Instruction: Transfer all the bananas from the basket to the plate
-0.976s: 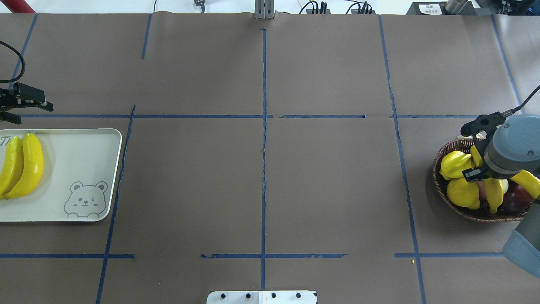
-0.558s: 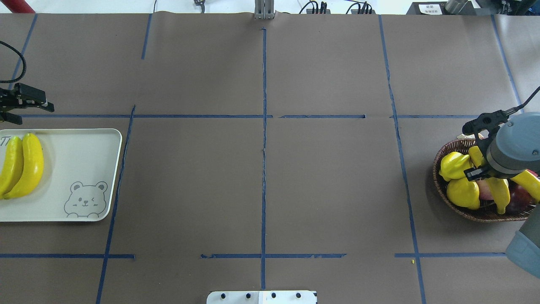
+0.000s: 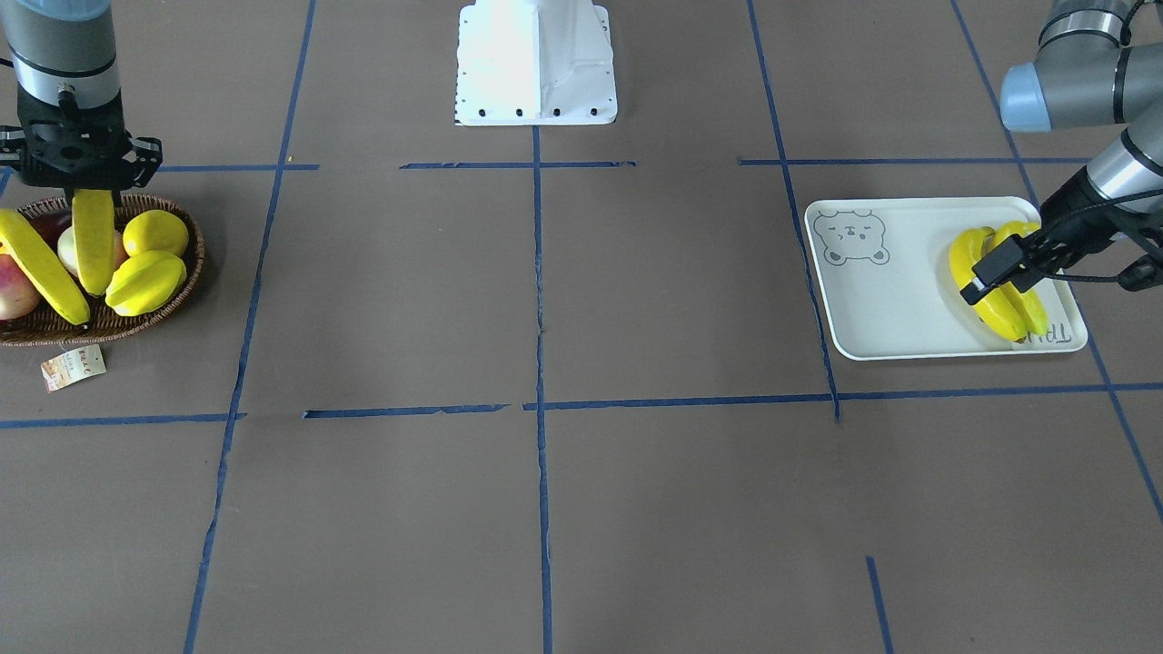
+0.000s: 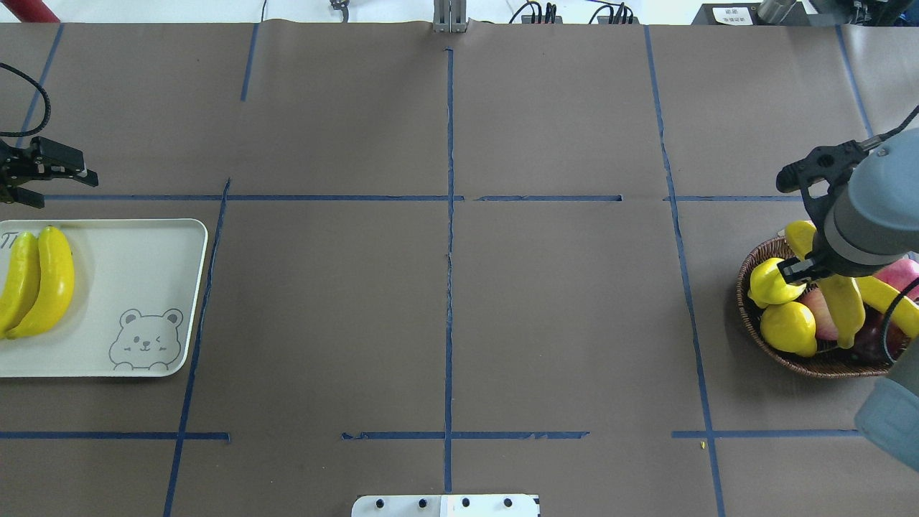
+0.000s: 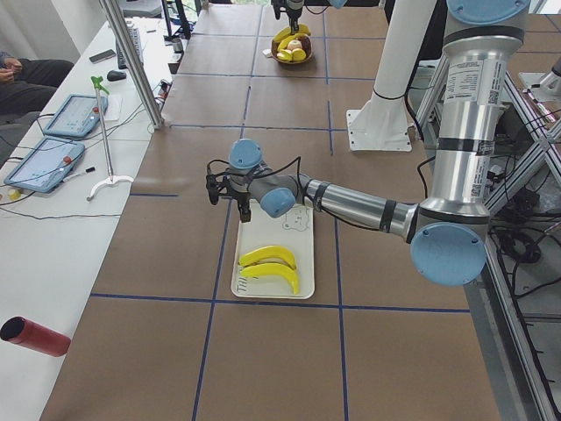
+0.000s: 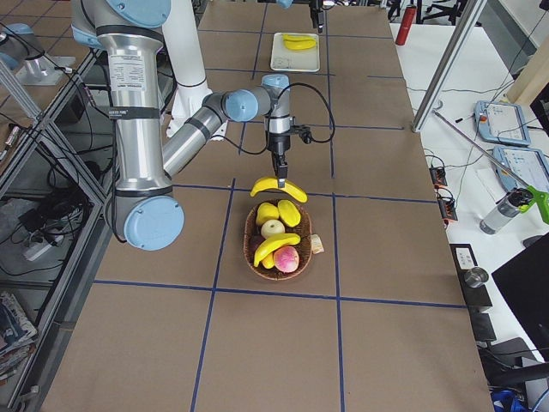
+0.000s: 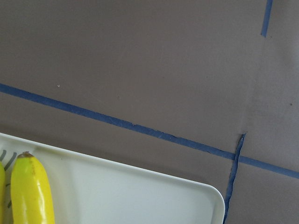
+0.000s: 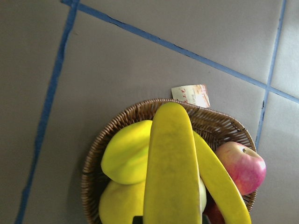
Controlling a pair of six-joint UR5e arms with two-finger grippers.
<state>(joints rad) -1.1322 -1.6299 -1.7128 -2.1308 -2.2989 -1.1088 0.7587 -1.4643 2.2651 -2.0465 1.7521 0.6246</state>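
Note:
My right gripper (image 3: 91,186) is shut on the top end of a yellow banana (image 3: 94,241), which hangs upright just above the wicker basket (image 3: 136,322). The held banana also shows in the overhead view (image 4: 841,305) and the right wrist view (image 8: 170,168). A second banana (image 3: 41,268) lies in the basket. Two bananas (image 4: 39,280) lie side by side on the white bear plate (image 4: 136,273). My left gripper (image 4: 63,190) is open and empty, hovering just beyond the plate's far edge.
The basket also holds a lemon (image 4: 788,328), a starfruit (image 4: 772,281) and red apples (image 8: 242,165). A paper tag (image 3: 73,367) lies beside it. The robot base (image 3: 536,59) stands at the table's middle edge. Blue tape lines cross the brown table.
My right gripper has risen with the banana, lifting it out of the basket. My left gripper has stayed where it was by the plate.

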